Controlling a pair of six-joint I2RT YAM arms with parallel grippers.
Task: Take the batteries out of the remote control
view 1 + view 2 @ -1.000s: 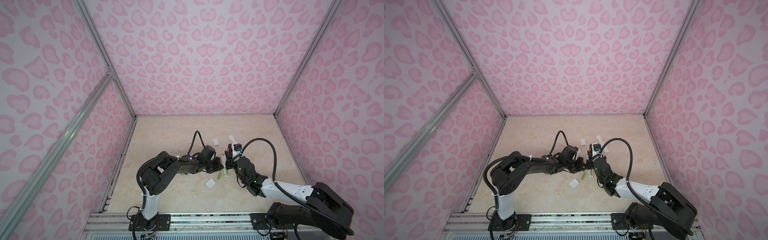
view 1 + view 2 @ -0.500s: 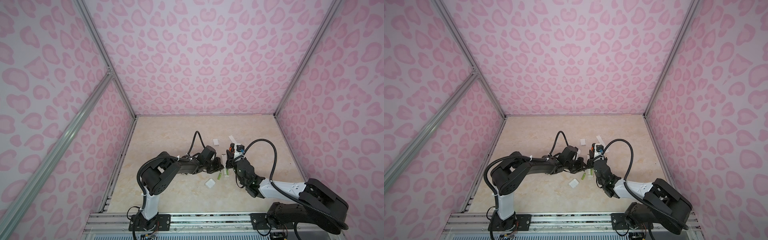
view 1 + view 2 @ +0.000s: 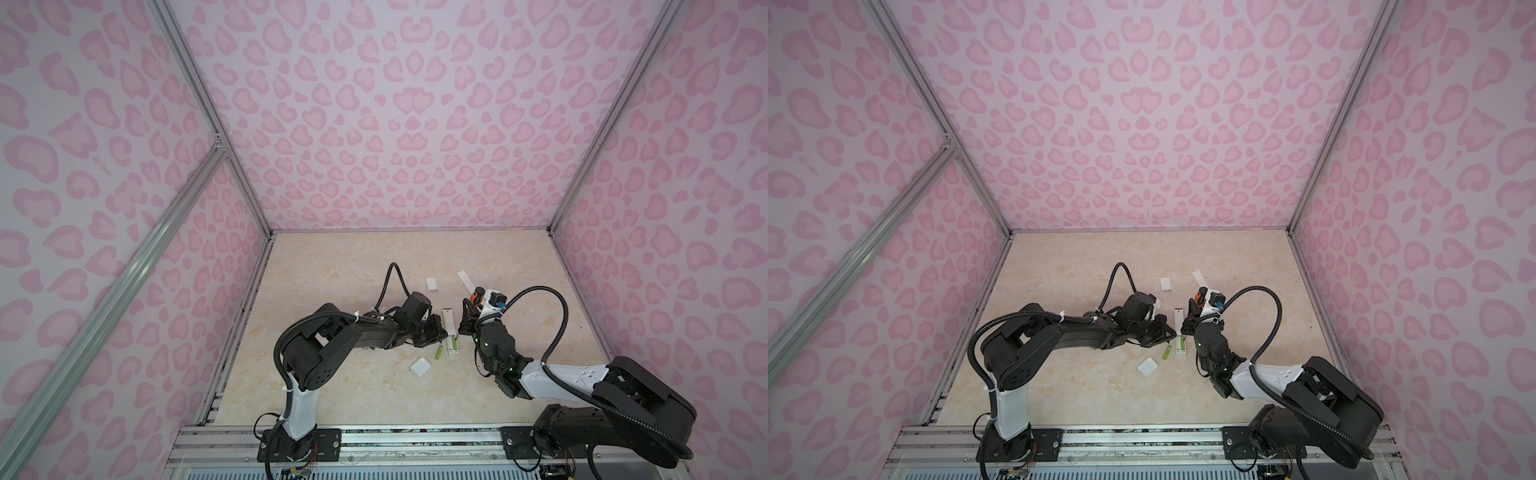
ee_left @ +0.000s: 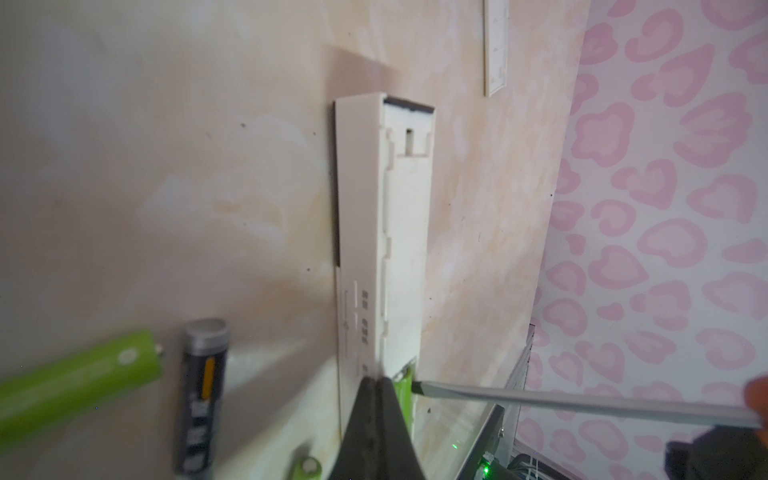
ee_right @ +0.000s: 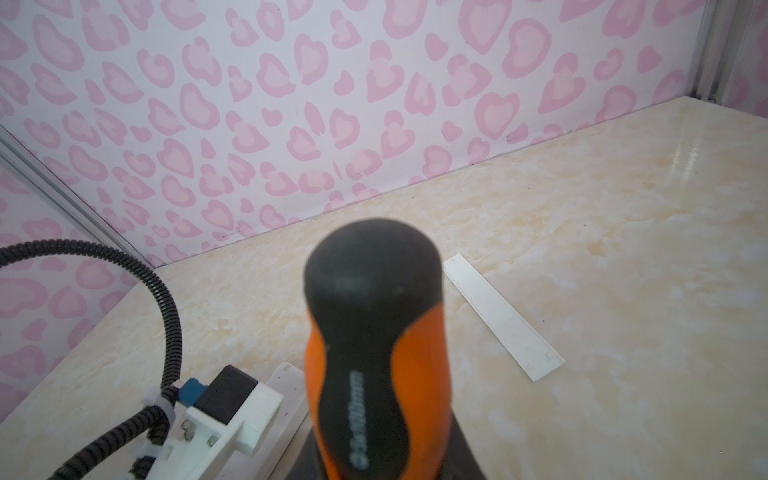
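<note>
The white remote control lies back-up at mid-table, one lime-green battery still in its open compartment. In the left wrist view my left gripper is shut and empty, its tips against the remote's edge beside that battery. My right gripper is shut on the orange-and-black screwdriver, whose flat blade touches the seated battery's end. Loose batteries lie beside the remote: a green one, a dark one, and another green one.
A long white cover strip lies behind the remote. Small white covers rest at the back and the front left. Pink patterned walls close in the table on three sides; a metal rail runs along the front.
My right wrist, still holding the screwdriver, has shifted slightly to the right. The left arm and the remote have stayed put.
</note>
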